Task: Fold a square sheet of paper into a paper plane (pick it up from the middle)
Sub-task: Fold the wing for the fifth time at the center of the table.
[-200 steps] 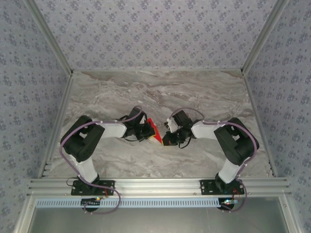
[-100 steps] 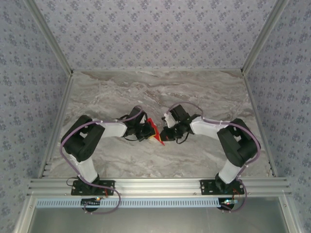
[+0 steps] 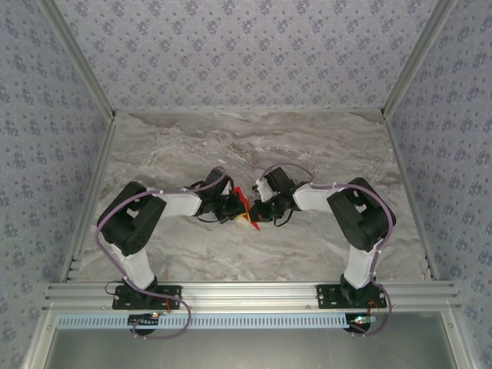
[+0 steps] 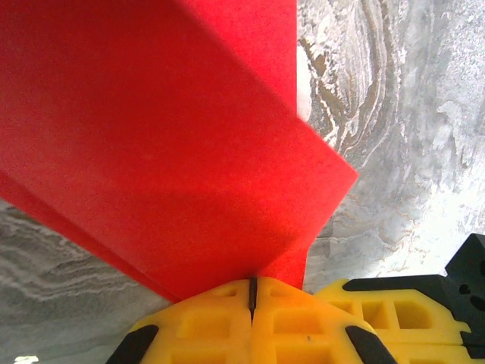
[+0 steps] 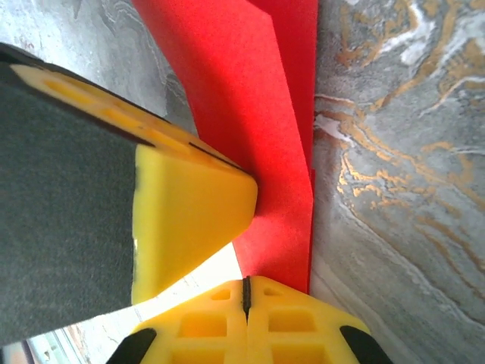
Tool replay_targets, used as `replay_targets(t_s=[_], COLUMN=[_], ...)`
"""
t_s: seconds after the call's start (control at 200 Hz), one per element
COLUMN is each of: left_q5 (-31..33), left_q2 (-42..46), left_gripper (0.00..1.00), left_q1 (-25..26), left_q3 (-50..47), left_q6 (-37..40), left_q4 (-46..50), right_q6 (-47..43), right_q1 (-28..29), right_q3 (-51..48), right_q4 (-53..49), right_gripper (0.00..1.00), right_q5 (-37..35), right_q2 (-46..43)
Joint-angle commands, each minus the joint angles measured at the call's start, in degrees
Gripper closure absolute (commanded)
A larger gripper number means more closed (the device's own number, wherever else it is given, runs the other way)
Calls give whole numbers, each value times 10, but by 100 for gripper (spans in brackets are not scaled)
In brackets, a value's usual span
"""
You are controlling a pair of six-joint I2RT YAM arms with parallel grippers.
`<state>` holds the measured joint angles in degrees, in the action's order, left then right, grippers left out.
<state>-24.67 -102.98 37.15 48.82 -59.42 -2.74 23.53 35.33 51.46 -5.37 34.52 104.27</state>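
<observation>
The square sheet of paper [image 3: 243, 197] is bright red and folded into layered flaps, resting on the marble table [image 3: 323, 146] near its middle. In the left wrist view the paper [image 4: 167, 152] runs straight into the seam of my left gripper [image 4: 252, 292], which is shut on it. My left gripper [image 3: 240, 209] and right gripper [image 3: 257, 212] meet tip to tip at the paper. The right gripper [image 5: 245, 292] is shut, its tips against the lower edge of the paper [image 5: 265, 144]; I cannot tell whether it pinches it. A left gripper finger [image 5: 193, 201] rests on the sheet.
Patterned walls [image 3: 246, 46] enclose the table at the back and both sides. An aluminium rail [image 3: 246, 294] with both arm bases runs along the near edge. The right gripper's yellow finger [image 4: 394, 307] shows low in the left wrist view.
The right arm has swung left, bringing its shut gripper up against the paper. The left gripper has stayed put with the paper in it.
</observation>
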Motion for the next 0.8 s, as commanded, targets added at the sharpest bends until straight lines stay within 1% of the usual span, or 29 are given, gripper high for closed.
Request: replay_targets(t_s=[0.0, 0.11, 0.24, 0.375, 0.475, 0.63, 0.719, 0.794], left_q5=[82, 85, 85, 82, 78, 72, 68, 66], left_q2=[-55, -56, -54, -51, -48, -39, -37, -36], left_gripper=[100, 100, 100, 100, 100, 99, 99, 99], left_q1=[-1, -1, -1, -1, -1, -1, 0, 1], left_q3=[-25, -26, -26, -25, -24, -22, -20, -18], left_q6=[-3, -5, -3, 3, 6, 11, 13, 14], left_q4=[85, 84, 85, 83, 78, 68, 68, 67], right_q6=[-3, 4, -3, -7, 0, 28, 43, 43], right_q1=[0, 5, 6, -4, 1, 9, 9, 10], right_q3=[-66, -111, -138, -128, -93, -35, -11, 6], right_q4=[-72, -85, -122, -139, -121, -64, -28, -24], right_gripper=[100, 100, 100, 100, 100, 100, 100, 100], right_q5=[1, 6, -7, -21, -20, -39, -40, -47], right_q2=[-12, -38, -81, -127, -146, -128, -98, -71])
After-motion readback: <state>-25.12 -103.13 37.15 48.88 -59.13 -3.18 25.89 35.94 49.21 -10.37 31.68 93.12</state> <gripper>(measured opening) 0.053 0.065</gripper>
